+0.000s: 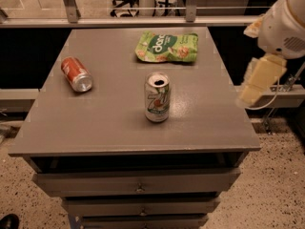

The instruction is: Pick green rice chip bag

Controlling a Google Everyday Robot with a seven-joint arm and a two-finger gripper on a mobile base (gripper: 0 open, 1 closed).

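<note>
The bag [167, 47] lies flat toward the far edge of the tabletop [105, 123], at about 12 o'clock from the centre, a shade toward 1; nothing touches it. The white can [157, 98] stands upright near the middle, at 6 o'clock from the bag and apart from it; the red can [76, 74] lies on its side at about 9 o'clock, well apart from both. The tool [259, 80] hangs beyond the tabletop's right edge at roughly 3 o'clock, below the pale arm [286, 23] and well apart from the bag; it is smeared in this view, so whether it is open or closed I cannot tell, though it probably carries nothing.

By my reading the reach to the bag has begun; the risks lie in the path and in the grasp. A low sweep from 3 o'clock toward 12 could clip the tabletop's edge; one that bends toward the centre could knock the white can, which stands tall with its top open and would tip easily. The bag is flat and crinkly; a descent that stops short would close on air, and one that lands off-centre may shove it toward the far edge at 12 o'clock, where it could slide off; a pinch on a slack corner may slip on the lift.
</note>
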